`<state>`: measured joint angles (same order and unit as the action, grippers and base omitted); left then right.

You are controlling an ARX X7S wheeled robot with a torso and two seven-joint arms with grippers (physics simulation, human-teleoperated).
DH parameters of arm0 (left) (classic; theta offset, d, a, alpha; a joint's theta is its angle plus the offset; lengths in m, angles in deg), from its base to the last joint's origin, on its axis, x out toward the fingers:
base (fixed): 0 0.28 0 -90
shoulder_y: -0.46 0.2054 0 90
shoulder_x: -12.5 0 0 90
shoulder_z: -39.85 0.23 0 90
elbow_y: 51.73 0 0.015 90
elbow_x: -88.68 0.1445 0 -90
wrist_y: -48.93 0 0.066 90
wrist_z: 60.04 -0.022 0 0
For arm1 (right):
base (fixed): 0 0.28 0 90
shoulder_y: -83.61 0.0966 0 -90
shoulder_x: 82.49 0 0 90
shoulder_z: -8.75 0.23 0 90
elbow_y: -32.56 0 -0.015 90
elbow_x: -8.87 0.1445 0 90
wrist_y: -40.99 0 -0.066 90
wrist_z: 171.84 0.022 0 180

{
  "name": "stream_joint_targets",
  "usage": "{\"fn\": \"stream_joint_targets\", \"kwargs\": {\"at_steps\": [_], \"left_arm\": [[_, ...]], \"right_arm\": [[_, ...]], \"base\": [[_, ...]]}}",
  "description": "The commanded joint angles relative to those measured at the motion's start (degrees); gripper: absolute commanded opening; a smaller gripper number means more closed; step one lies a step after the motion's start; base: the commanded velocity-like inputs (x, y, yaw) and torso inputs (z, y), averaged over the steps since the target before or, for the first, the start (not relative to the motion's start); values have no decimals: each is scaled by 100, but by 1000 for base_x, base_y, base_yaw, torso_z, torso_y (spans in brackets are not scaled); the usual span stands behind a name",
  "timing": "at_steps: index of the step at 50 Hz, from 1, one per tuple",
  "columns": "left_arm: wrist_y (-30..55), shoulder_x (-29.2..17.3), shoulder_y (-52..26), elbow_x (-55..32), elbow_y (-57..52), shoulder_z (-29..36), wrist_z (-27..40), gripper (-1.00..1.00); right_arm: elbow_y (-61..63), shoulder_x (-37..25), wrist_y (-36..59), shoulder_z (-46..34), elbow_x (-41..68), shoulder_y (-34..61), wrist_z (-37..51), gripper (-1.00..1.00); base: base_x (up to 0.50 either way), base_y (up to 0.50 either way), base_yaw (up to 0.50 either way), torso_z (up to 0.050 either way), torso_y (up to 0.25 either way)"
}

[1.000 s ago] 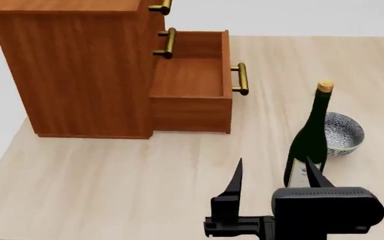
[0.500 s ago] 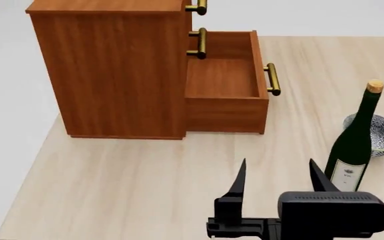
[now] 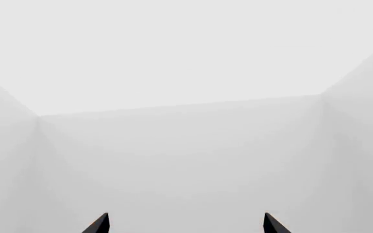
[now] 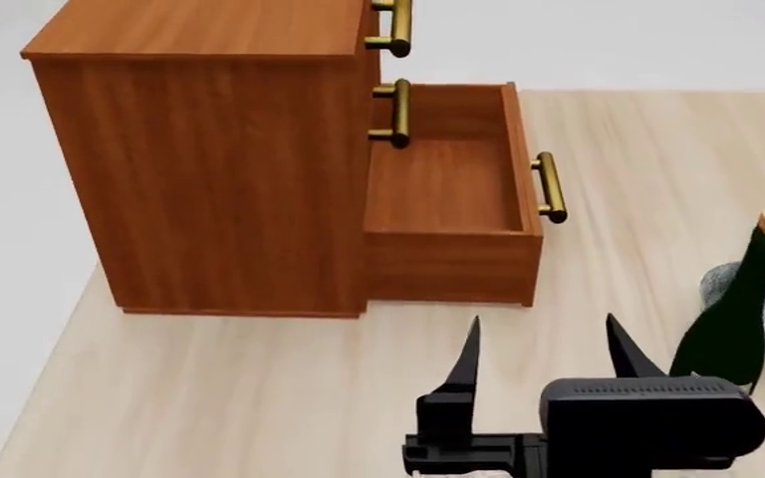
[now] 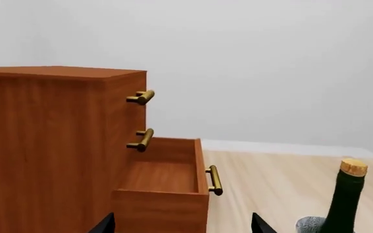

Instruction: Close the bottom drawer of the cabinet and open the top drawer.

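One drawer, the bottom drawer (image 4: 452, 204), juts from the cabinet (image 4: 210, 159); the right end effector (image 4: 540, 354) waits spread open nearby, ready to push.

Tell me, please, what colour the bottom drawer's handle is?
Brass-gold; the bottom drawer's handle shows best in the head view.

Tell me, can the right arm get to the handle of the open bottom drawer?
Probably yes. The right gripper is open, and only bare table lies between it and the bottom drawer's handle; the bottle stands off to the side.
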<state>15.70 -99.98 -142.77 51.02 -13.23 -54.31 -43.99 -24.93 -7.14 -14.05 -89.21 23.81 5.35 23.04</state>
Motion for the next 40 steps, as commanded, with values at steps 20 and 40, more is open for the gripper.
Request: {"fn": "stream_joint_targets", "kwargs": {"at_steps": [20, 40], "left_arm": [[-153, -155, 90, -196, 23, -60, 117, 100], [-242, -233, 57, -290, 46, -16, 205, 100]], "right_arm": [[63, -62, 97, -111, 33, 56, 113, 100], [27, -95, 57, -122, 87, 74, 154, 100]], "base": [[292, 0, 0, 0, 0], [292, 0, 0, 0, 0]]}}
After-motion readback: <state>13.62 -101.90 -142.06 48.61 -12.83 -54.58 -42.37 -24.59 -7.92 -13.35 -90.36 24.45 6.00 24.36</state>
